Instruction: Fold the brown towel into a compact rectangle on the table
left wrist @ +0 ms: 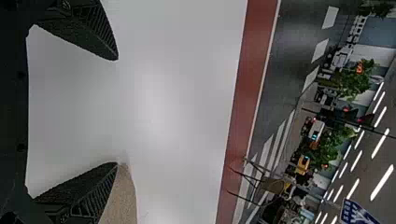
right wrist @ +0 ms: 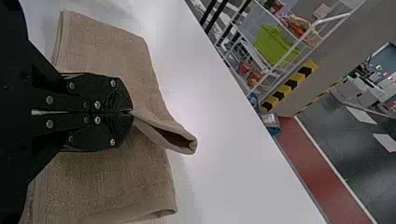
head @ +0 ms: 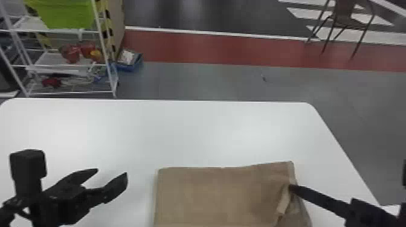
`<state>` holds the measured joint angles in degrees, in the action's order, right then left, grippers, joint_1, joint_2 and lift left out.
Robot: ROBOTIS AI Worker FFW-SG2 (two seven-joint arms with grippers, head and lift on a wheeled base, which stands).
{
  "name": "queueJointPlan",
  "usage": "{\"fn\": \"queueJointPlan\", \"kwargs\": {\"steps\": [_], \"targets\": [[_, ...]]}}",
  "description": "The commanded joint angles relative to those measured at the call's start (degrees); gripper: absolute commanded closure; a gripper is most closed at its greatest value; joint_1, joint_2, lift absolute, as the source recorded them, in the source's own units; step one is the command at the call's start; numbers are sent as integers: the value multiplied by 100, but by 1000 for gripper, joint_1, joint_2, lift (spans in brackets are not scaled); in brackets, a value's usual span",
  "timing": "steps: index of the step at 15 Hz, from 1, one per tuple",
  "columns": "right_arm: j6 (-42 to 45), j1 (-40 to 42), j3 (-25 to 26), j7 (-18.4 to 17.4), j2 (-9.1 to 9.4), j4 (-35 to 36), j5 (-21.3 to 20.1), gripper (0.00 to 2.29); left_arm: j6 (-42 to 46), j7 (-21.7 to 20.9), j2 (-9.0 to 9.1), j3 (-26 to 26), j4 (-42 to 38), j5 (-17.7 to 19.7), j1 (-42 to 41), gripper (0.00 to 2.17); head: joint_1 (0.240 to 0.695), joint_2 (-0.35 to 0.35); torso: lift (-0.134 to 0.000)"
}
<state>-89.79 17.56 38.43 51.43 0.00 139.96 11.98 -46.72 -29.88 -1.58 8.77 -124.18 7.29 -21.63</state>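
Left hand point(head: 111, 173): wide open, holds nothing, at brown towel's point(head: 217, 196) nine o'clock
Right hand point(head: 291, 188): closed on towel, near three o'clock edge
Bench point(head: 181, 129): room toward twelve o'clock

Here, pinched in right gripper point(head: 291, 187): brown towel point(head: 217, 196), soft-looking cloth, matt, slightly rough nap. Under towel, around both grippers: smooth table point(head: 193, 132), pale glossy sheen. Left gripper point(head: 111, 173): matt black, fingers point(left wrist: 77, 189) grainy, ridged along edge. Just behind right gripper's fingertips, shiny metal screws point(right wrist: 97, 105). Well beyond left gripper, plastic bin point(head: 66, 15), metal-looking rack point(head: 103, 45).
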Motion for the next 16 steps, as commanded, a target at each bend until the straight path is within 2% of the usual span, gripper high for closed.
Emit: {"fn": "queueJointPlan", "kwargs": {"steps": [1,3,4,5,8,11,13,14,16], "targets": [[-30,-7,-161,-46,5,-12,-469,1204,0,0,0,10,8,9,10,83,695,-162,-122],[-30,-7,-310,-195,5,-12,-856,724,0,0,-9,28,34,9,10,83,695,-178,-122],[-30,-7,-328,-204,5,-21,-1014,242,0,0,-9,37,34,9,19,83,695,-183,-122],[-30,37,-328,-309,5,-12,-1031,56,0,0,-9,54,34,9,19,83,695,-190,-122],[-30,239,-257,-599,5,137,-1005,53,-18,-9,-9,81,34,9,28,83,695,-214,-122],[-30,239,-143,-652,5,137,-926,66,-18,-9,0,81,43,27,28,83,695,-229,-122],[-30,248,-38,-643,5,23,-697,208,35,-44,0,98,60,97,10,83,695,-236,-122],[88,275,6,-643,5,-47,-548,221,158,-53,0,98,69,141,-16,87,695,-239,-122],[703,275,15,-643,5,-223,-522,286,211,-70,-9,89,43,246,-52,87,695,-240,-122]]}}
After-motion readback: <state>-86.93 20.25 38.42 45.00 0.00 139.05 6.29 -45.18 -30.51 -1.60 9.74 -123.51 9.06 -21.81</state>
